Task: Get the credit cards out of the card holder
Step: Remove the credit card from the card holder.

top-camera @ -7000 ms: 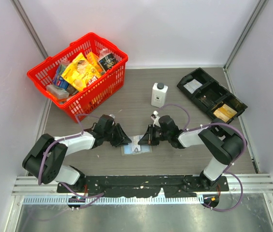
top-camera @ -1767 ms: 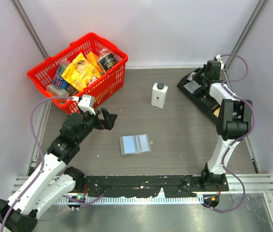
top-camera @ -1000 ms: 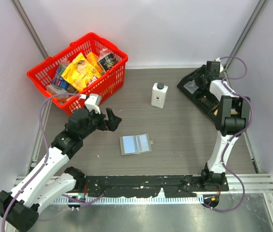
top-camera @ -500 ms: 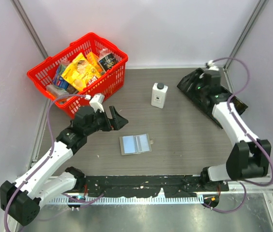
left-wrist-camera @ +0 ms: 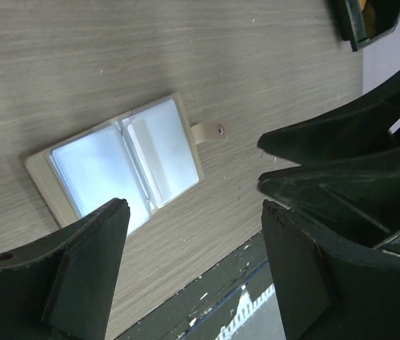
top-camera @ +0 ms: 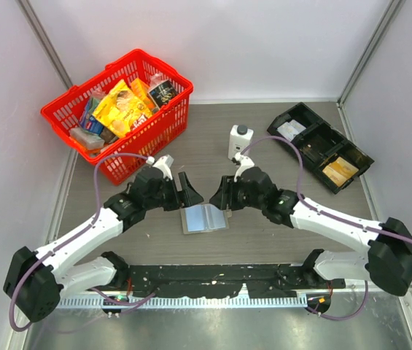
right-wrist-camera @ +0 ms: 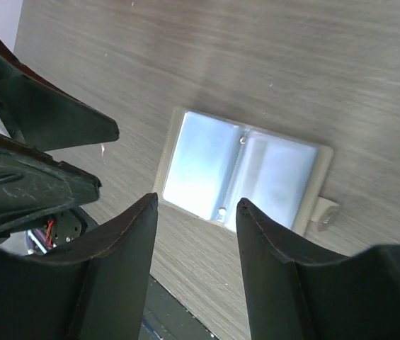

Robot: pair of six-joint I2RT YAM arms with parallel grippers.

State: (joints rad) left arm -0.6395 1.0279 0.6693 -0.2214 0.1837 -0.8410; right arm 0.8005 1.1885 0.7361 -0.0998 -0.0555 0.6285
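Observation:
The card holder (top-camera: 224,216) lies open and flat on the table, its strap tab pointing right. Light blue credit cards (top-camera: 200,218) sit in its clear sleeves, also seen from the left wrist (left-wrist-camera: 97,161) and the right wrist (right-wrist-camera: 201,166). My left gripper (top-camera: 191,192) hovers well above the holder's left side, open, with nothing between its fingers (left-wrist-camera: 93,258). My right gripper (top-camera: 221,197) hovers over the holder's right side, open and empty, its fingertips (right-wrist-camera: 256,234) above the holder's far edge. The two grippers face each other closely.
A red basket (top-camera: 138,55) full of packets stands at the back left. A white bottle (top-camera: 240,143) stands behind the grippers. A long black tray (top-camera: 300,115) with compartments lies at the back right. The black base rail (top-camera: 213,275) runs along the near edge.
The right arm has swung from the black tray at the back right down to the card holder. The left gripper has moved right and closer to the holder, its jaws narrowing slightly.

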